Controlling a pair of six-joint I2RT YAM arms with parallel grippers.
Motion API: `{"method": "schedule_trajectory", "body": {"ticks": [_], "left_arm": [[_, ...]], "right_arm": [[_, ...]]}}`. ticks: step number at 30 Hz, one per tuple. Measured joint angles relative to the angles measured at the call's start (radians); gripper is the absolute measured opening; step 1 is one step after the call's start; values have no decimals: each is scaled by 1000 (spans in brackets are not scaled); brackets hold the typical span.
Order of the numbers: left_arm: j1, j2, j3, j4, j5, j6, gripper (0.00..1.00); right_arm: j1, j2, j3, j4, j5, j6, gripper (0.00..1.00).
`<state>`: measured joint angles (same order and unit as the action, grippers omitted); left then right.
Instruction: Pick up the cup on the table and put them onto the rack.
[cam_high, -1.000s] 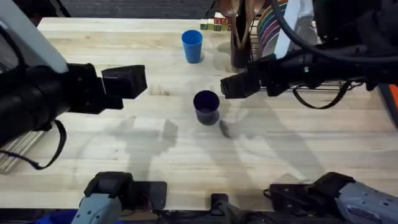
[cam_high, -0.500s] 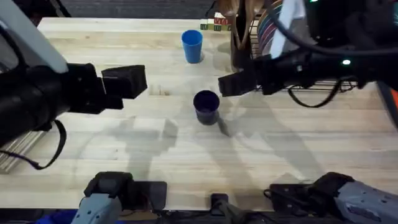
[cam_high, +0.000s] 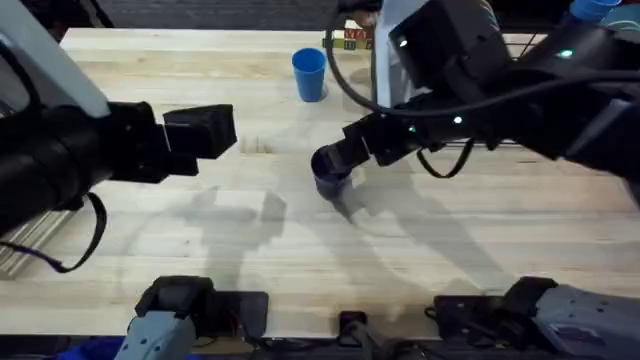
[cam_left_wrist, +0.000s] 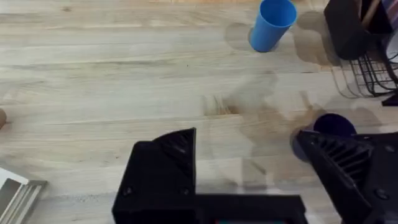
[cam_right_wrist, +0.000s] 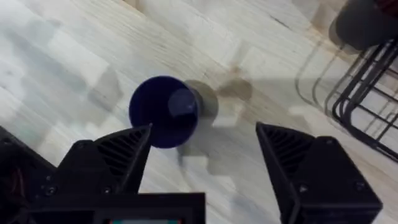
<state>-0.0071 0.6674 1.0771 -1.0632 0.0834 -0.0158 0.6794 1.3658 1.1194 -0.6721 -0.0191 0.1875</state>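
A: What sits nearest the arm bases?

B: Bare pale wooden counter (cam_high: 250, 250). Past it, at the left, the left gripper (cam_left_wrist: 249, 168) hovers with its black fingers spread wide, holding nothing.

A: And the cup?

B: The dark navy plastic cup (cam_right_wrist: 164, 111) stands upright, mouth up, near the counter's middle. The right gripper (cam_right_wrist: 205, 165) hangs just above it, jaws wide apart and empty. In the right wrist view the cup lies close by one black finger (cam_right_wrist: 115, 158), off-centre in the gap between the fingers. From overhead, the gripper's tip overlaps the cup's rim; I cannot tell whether they touch.

A: Farther back?

B: A light blue plastic cup (cam_high: 309, 74) stands upright near the far edge. To its right is the black wire dish-drying rack (cam_right_wrist: 367, 93), well apart from the navy cup.
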Motion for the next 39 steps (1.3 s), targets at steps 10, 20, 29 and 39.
{"method": "schedule_trajectory", "body": {"ticks": [10,20,29,39], "left_arm": [[0,0,0,0,0,0,993],[0,0,0,0,0,0,994],[0,0,0,0,0,0,994],[0,0,0,0,0,0,993]], "right_arm": [[6,77,0,15,6,0,998],[6,150,0,52,8,0,996],[6,194,0,52,8,5,740],[6,194,5,57,8,11,32]]}}
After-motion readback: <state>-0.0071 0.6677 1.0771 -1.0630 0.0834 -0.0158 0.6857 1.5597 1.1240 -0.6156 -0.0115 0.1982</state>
